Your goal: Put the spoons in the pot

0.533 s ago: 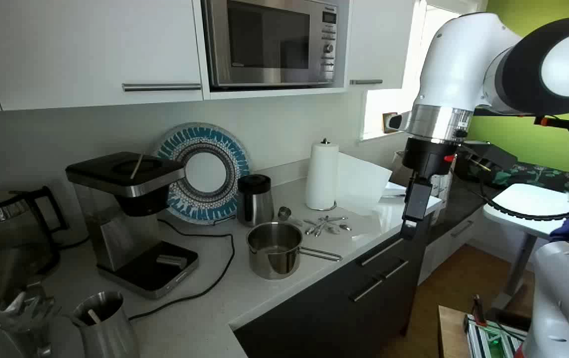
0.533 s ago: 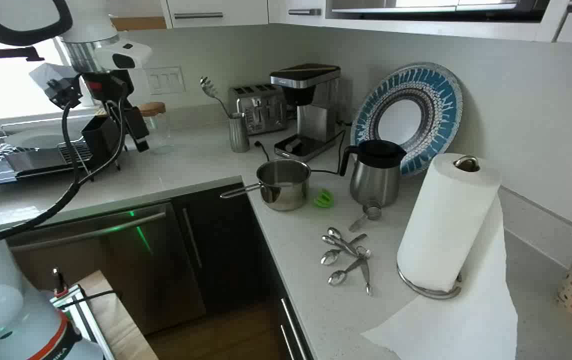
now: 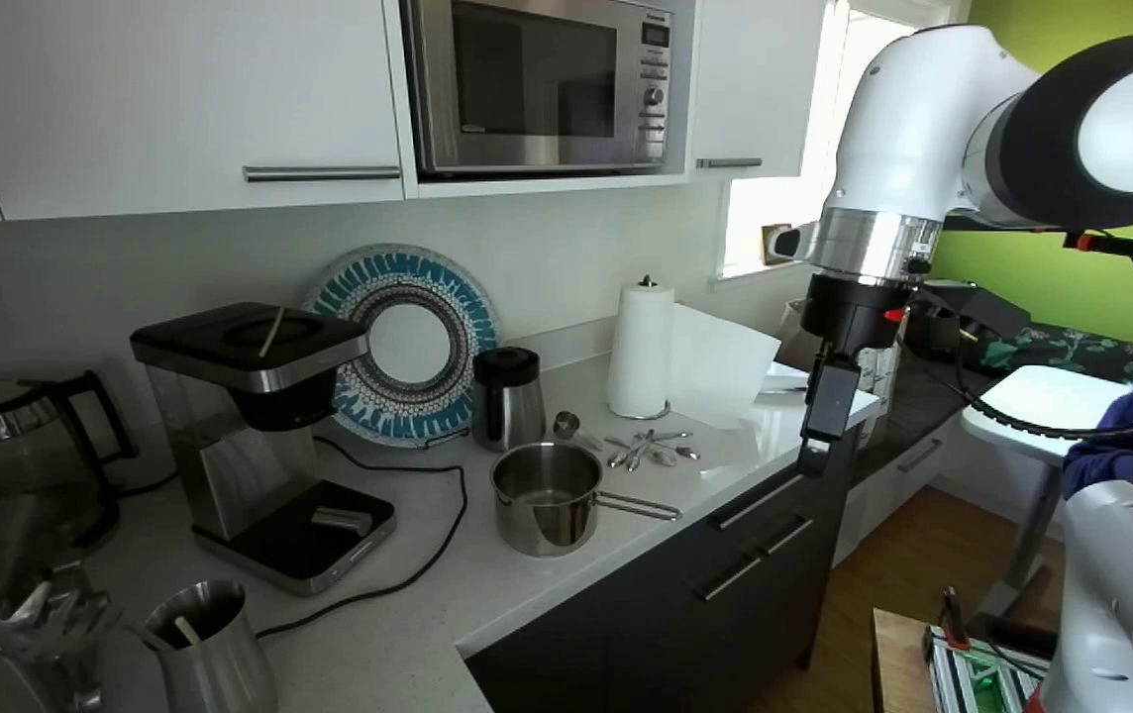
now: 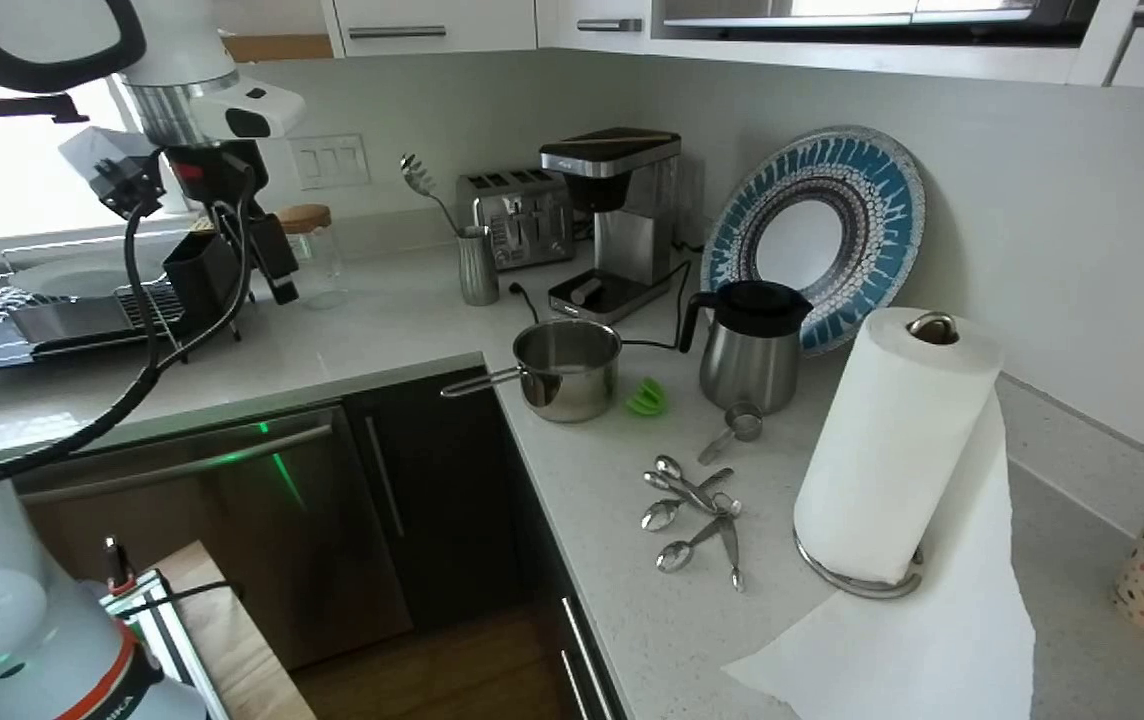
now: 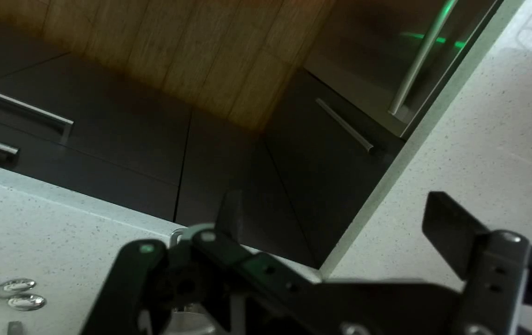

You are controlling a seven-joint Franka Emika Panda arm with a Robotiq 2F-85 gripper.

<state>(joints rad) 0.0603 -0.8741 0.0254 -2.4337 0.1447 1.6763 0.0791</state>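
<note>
Reaching for the spoons (image 4: 702,498), loose on the surface (image 4: 672,640), you could snag two at once, since they overlap. Your jaws stand apart, gripping nothing, well away from the spoons. Mind the pot (image 4: 572,390) nearby: its handle (image 4: 482,380) reaches out to the surface's edge, so a bump could swing it.

In an exterior view the pot (image 4: 568,392) stands on the table (image 4: 587,470), lower than the fingers (image 4: 283,289) and to their right. The spoons (image 4: 700,497) lie crossed farther right of the fingers, before the pot. Right of the fingers too, past the pot, are the jug (image 4: 752,368) with the plate (image 4: 889,225) behind it, then the paper towel roll (image 4: 892,450). The dish rack (image 4: 72,345) lies left of the fingers. In the wrist view the spoons lie left of both fingers.
</note>
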